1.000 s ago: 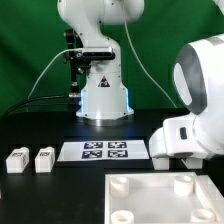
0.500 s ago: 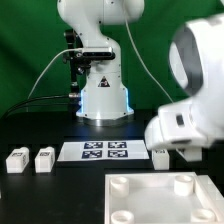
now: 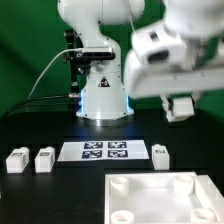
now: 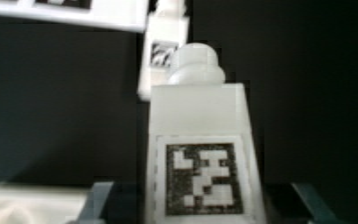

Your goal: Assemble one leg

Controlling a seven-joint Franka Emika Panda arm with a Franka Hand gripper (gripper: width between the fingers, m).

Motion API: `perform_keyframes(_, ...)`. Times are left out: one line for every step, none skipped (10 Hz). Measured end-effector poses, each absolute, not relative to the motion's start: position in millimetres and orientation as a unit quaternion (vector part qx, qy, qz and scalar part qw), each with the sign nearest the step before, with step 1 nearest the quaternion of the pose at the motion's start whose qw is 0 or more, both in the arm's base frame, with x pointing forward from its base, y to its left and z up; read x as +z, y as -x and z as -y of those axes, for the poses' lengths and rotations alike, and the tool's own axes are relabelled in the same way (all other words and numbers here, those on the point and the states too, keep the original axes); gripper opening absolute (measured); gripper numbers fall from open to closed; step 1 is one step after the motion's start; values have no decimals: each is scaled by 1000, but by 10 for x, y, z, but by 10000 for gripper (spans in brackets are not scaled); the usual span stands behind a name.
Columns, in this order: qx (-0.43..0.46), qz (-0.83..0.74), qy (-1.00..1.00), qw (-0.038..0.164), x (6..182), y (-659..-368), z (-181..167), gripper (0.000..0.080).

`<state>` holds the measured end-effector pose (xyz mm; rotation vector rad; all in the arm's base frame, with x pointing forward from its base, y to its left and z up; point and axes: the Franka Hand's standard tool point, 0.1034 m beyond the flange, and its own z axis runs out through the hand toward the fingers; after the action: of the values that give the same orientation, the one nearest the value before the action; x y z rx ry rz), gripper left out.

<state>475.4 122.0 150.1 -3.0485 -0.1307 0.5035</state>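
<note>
My gripper (image 3: pixel 180 108) hangs well above the table at the exterior view's right. In the wrist view the gripper (image 4: pixel 202 203) is shut on a white leg (image 4: pixel 197 125) with a black-and-white tag, and its peg end points away from the camera. One finger (image 4: pixel 101 200) shows on each side of it. A second leg (image 3: pixel 160 152) lies on the table by the marker board's right end and also shows in the wrist view (image 4: pixel 163 50). Two more legs (image 3: pixel 17 160) (image 3: pixel 44 158) lie at the exterior view's left.
The marker board (image 3: pixel 105 151) lies flat at mid table. The large white panel (image 3: pixel 150 205) with round corner sockets lies at the front right, and a corner of it shows in the wrist view (image 4: pixel 34 200). The arm's white base (image 3: pixel 103 95) stands behind.
The arm has risen from low over the table's right side to well above it, uncovering the leg beside the marker board.
</note>
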Motion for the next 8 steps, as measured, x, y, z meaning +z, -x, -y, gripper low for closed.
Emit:
perform_keyframes(123,43,991,26,1474,-4749,-1230,291)
perform_keyframes(69,42,996,29,1470,-4793,-1233,291)
perform_keyframes(19,42,998,32,1477,-4807,-1231,291)
perform_keyframes(-19,43,998,34,1479,-4885,-1209,291)
perform_keyframes(-87,43,995,36,1529,-5248,-1107,291)
perform_keyframes(-148,51,987,33,1571,-5511,-986,291)
perform_keyframes(-207,52,976,35,1628,-5760,-900,291)
perform_keyframes(-280,49,958,38,1650,-5954,-875,291)
